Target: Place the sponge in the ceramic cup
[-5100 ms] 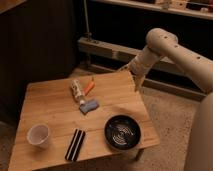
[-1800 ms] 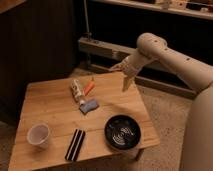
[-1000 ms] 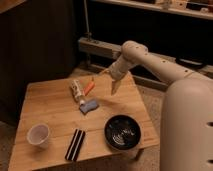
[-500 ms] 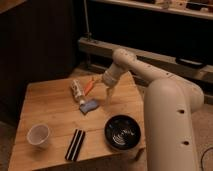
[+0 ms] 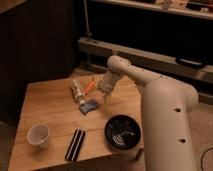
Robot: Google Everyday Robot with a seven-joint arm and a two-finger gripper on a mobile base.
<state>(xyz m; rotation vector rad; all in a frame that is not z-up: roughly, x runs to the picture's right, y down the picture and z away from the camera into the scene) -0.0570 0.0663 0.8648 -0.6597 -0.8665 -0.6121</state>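
**Arm swung in from the right, gripper now beside the sponge**

Since the earliest frame, the arm has swept leftward from beyond the counter's right edge, and half a second ago it was already close to its present spot. In the camera view, the gripper point(image 5: 107, 99) hangs pointing down over the middle of the wooden counter point(image 5: 50, 107), just to the right of the sponge point(image 5: 90, 106). Its fingers are spread and hold nothing.

The sponge lies flat on the counter, where it has stayed throughout, with one end of a white tube bottle point(image 5: 76, 90) just behind it. A small orange item point(image 5: 89, 86) rests beside the bottle. The ceramic cup point(image 5: 38, 135) stands upright near the front left corner, well apart from the sponge. A flat black striped bar point(image 5: 76, 144) lies near the front edge, between the cup and a wide black bowl point(image 5: 121, 132) on the front right.
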